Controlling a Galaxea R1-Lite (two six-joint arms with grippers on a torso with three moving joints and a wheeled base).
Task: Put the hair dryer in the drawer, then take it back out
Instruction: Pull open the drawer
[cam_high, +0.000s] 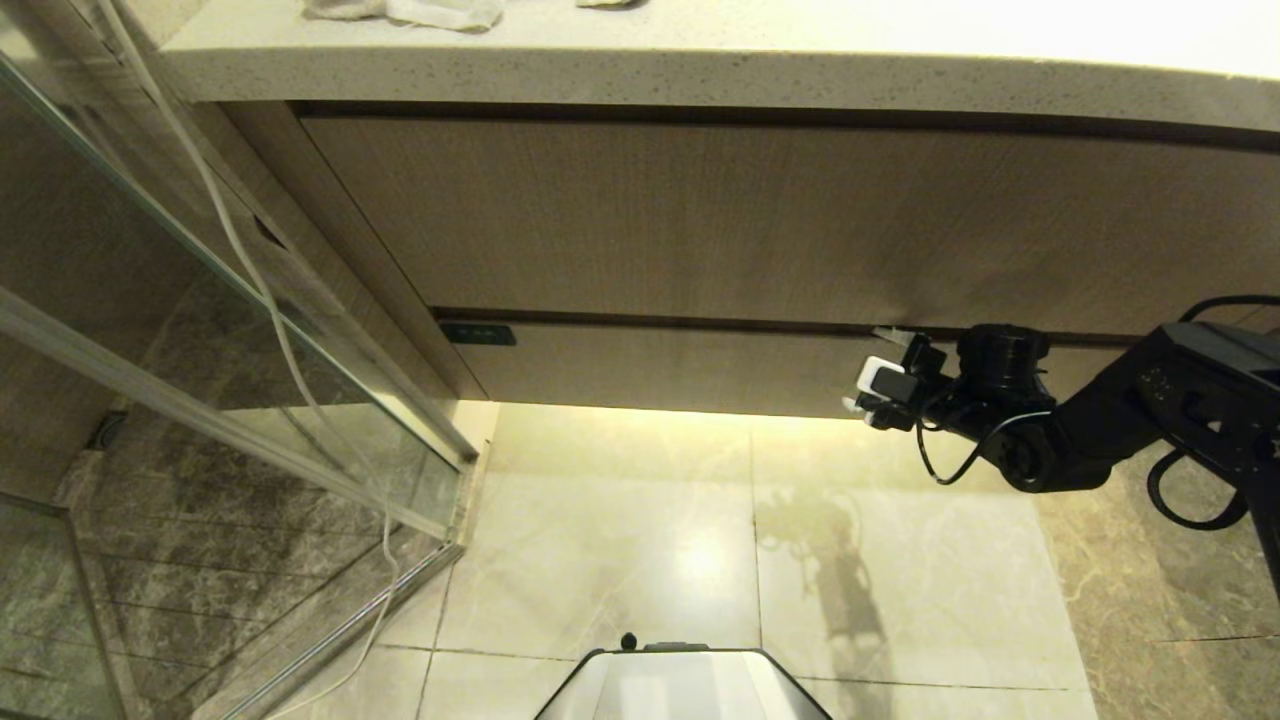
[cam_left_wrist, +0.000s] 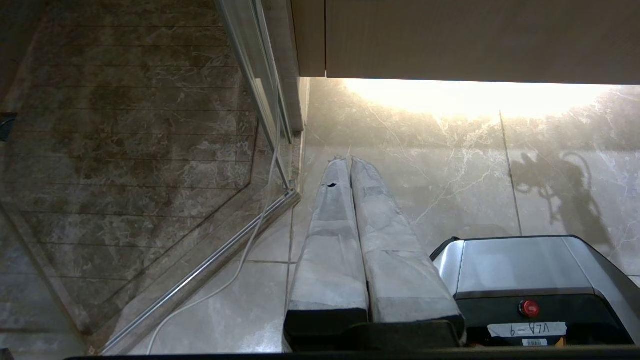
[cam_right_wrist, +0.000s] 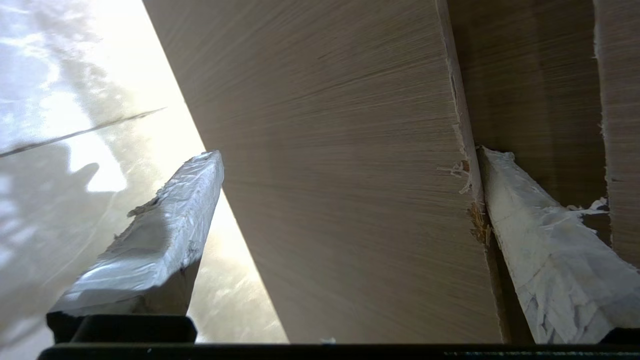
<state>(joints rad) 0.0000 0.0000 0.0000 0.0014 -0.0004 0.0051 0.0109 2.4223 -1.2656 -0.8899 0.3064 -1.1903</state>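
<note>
Your left gripper (cam_left_wrist: 350, 165) hangs parked and pressed together over the floor; the drawer (cam_high: 660, 368) sits closed below the taller panel, stiff wood, so hook its top edge; your right gripper (cam_high: 885, 375) straddles that edge, spread wide; no hair dryer shows.

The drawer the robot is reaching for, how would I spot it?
Find the speckled stone countertop. Below it is a tall wood panel, and under that the drawer, a short light-wood front just above the floor. Unlike the panel, it carries a small dark label.
</note>
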